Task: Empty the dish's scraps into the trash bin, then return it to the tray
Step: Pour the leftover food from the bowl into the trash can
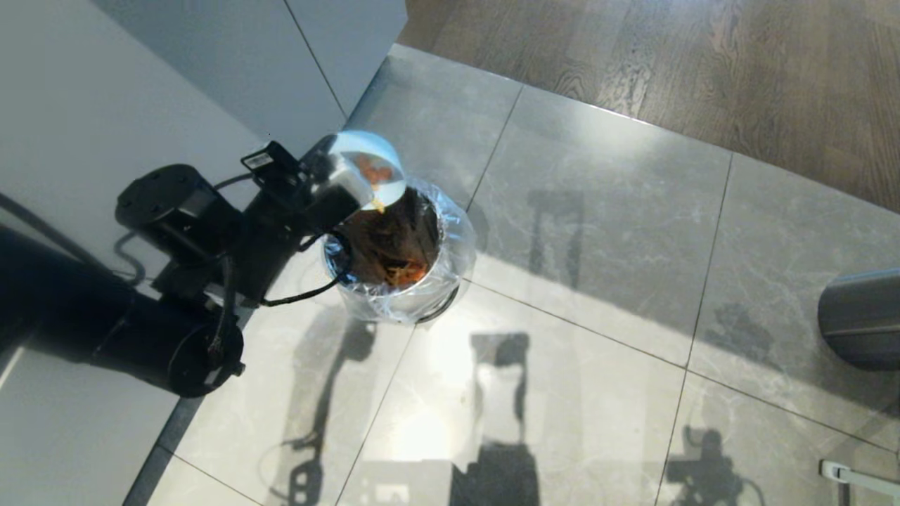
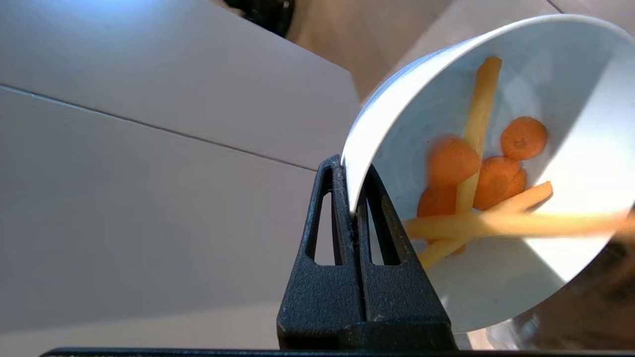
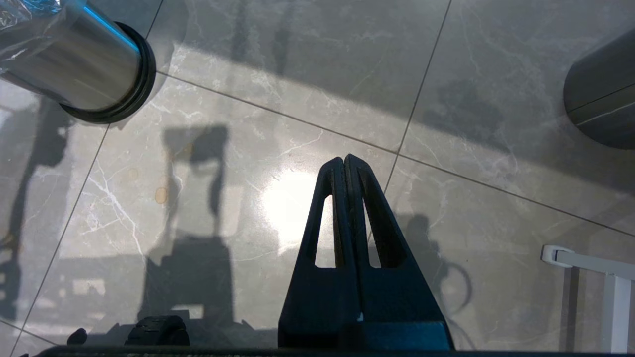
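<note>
Now | left jaws clamp dish (image 2: 496, 148) rim | tilted over trash bin (image 1: 394, 295) | right jaws together

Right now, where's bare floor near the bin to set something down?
Bare tile lies between the trash bin and the grey cylinder, and toward the wood floor. It is crowded at the cabinet, where the left gripper tips the dish.

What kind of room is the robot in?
Probably a home kitchen or dining corner: polished grey floor tiles meeting wood flooring, plain white cabinet fronts, and a small lined trash bin with scraps inside.
</note>
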Controlling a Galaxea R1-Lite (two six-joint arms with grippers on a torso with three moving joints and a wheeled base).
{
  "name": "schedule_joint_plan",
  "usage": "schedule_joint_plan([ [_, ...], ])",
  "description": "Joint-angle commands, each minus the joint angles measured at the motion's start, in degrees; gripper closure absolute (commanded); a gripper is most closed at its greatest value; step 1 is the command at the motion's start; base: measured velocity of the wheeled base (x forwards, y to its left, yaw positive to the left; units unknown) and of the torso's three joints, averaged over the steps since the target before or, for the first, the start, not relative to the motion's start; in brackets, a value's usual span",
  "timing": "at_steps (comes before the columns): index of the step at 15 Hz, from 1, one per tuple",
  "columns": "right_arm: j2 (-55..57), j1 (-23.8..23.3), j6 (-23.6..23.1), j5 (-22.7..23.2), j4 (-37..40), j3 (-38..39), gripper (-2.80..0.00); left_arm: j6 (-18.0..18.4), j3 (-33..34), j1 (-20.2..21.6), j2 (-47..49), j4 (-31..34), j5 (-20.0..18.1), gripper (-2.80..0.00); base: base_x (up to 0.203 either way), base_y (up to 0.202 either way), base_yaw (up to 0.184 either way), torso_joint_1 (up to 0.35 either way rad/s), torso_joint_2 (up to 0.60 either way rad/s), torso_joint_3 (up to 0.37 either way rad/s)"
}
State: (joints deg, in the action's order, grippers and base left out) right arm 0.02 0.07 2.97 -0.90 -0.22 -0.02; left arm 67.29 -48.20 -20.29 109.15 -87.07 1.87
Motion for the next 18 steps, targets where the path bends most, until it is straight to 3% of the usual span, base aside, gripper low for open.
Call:
schedule_joint_plan([
  [1,-0.02,0.01,0.01,-0.06,-0.04,-0.06,0.0,2.82,0.91,-0.39,-0.35,-2.88,-0.28,0.0,0.0,0.0,0.0,0.0,0.0,0.0],
  [4,0.0,0.01,0.01,-0.03,-0.04,0.02,0.0,11.04,0.65,-1.92,-0.41,-2.88,-0.56,0.0,0.0,0.0,0.0,0.0,0.0,0.0],
  [7,-0.02,0.01,0.01,-0.01,0.01,-0.04,0.0,14.06,-0.61,-3.65,0.57,-2.88,-0.8,0.0,0.0,0.0,0.0,0.0,0.0,0.0],
  [11,-0.02,0.01,0.01,-0.06,0.04,0.02,0.0,22.89,-1.47,-4.14,0.97,-2.88,-0.81,0.0,0.0,0.0,0.0,0.0,0.0,0.0],
  [15,-0.02,0.01,0.01,0.02,0.04,-0.04,0.0,36.37,-1.37,-4.82,0.8,-2.48,-1.15,0.0,0.0,0.0,0.0,0.0,0.0,0.0],
  [17,-0.02,0.01,0.01,0.02,-0.04,0.02,0.0,45.22,-1.67,-5.15,0.72,-0.79,-3.22,0.0,0.0,0.0,0.0,0.0,0.0,0.0],
  [18,-0.02,0.01,0.01,-0.06,0.04,0.02,0.0,46.01,-2.65,-5.27,0.65,-0.97,-3.65,0.0,0.0,0.0,0.0,0.0,0.0,0.0],
])
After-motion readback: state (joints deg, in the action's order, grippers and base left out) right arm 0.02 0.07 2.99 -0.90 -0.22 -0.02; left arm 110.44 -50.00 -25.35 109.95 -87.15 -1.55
